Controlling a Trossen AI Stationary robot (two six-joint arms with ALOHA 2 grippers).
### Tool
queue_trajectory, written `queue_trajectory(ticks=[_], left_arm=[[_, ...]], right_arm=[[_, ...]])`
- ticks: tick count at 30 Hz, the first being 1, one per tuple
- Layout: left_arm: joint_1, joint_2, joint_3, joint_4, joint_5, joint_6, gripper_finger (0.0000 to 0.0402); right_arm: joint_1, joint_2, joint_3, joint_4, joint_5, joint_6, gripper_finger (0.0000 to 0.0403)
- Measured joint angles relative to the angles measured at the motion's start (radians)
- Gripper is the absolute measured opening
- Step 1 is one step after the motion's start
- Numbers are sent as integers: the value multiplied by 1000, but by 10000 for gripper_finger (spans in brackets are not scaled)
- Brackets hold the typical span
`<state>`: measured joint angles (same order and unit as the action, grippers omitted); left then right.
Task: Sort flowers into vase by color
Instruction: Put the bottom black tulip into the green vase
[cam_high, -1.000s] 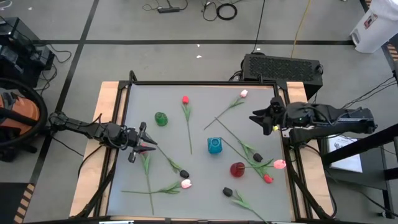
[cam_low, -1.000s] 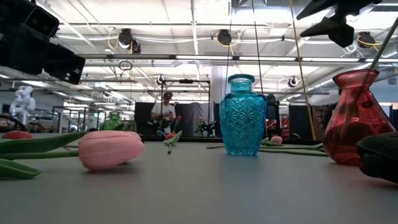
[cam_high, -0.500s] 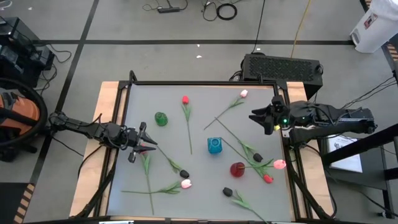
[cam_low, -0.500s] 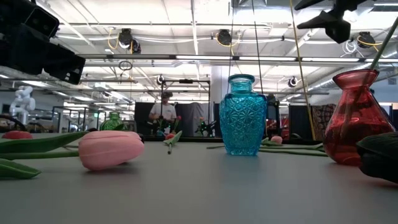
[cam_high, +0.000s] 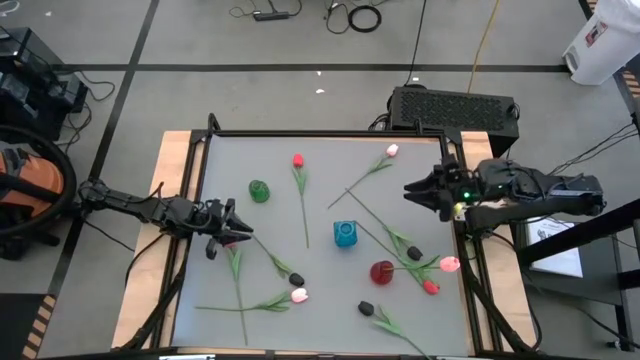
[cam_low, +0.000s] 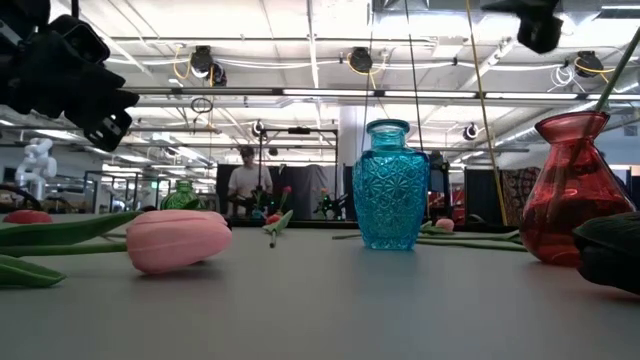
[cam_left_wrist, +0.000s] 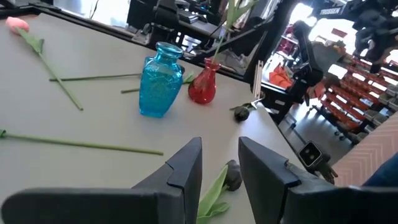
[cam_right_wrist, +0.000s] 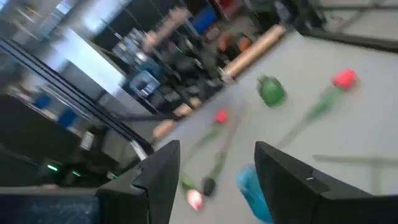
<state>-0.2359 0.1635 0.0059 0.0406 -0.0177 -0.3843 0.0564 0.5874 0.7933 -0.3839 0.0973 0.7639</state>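
Tulips lie scattered on the grey table: a red one (cam_high: 298, 160) and a pink one (cam_high: 392, 151) at the far side, a dark bud (cam_high: 296, 280) and a pink head (cam_high: 298, 295) near the left front, and several more at the right front (cam_high: 450, 264). The green vase (cam_high: 259, 191), blue vase (cam_high: 345, 234) and red vase (cam_high: 382, 271) stand upright; a green stem (cam_low: 608, 75) sticks out of the red vase. My left gripper (cam_high: 225, 232) hovers open at the table's left side, level, over a stem end. My right gripper (cam_high: 415, 188) hangs open, high over the right side.
A raised black frame (cam_high: 330, 133) runs around the table. A black box (cam_high: 455, 108) sits behind the far right corner. A person (cam_low: 245, 180) stands far off in the room behind the table. Bare table shows between the green vase and the far edge.
My left gripper has rolled about its own pointing line while staying in place. My right gripper has tipped upward, and its fingers have left the top of the low view. No flower or vase has moved.
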Motion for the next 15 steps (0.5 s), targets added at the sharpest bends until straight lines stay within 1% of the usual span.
queue_trajectory(ticks=[3,7,11,13,15], left_arm=[[0,0,0,1,0,4,112],[0,0,0,1,0,5,112],[0,0,0,2,0,4,112],[0,0,0,3,1,4,112],[0,0,0,3,1,4,112]], right_arm=[[6,-10,0,96,-41,-7,199],[23,-13,0,183,-135,3,199],[52,-11,12,187,-205,58,199],[76,2,36,191,-211,58,199],[104,20,72,190,-211,24,199]])
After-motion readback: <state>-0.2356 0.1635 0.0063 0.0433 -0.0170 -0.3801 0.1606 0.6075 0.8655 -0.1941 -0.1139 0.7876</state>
